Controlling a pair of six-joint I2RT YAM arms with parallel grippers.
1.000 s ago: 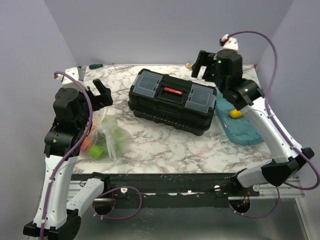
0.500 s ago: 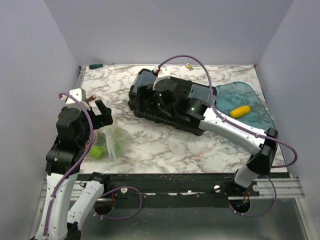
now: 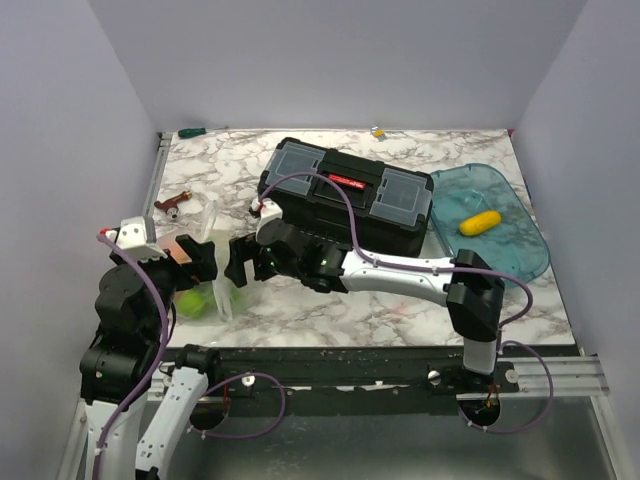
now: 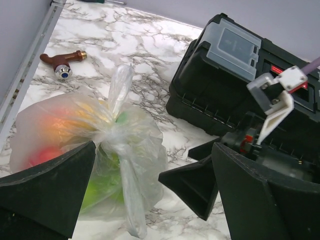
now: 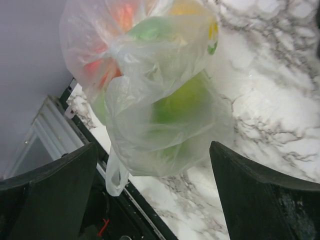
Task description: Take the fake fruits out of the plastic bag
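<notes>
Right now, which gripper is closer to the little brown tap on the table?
Left. The left gripper hangs left of the plastic bag, close to the brown tap; the right gripper is across the bag, beside the black toolbox.

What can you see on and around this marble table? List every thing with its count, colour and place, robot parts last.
table: one, white-grey marble, under everything
plastic bag: one, clear, near left, between both grippers
fake fruits: several, count unclear, red, green, yellow-orange, inside the bag
toolbox: one, black, red latch, centre back
tray: one, translucent blue, right side
yellow fruit: one, in the tray
tap: one, brown, left edge
green-handled tool: one, far left corner
small yellow thing: one, far edge
left gripper: one, black, open, above the bag
right gripper: one, black, open, facing the bag
</notes>
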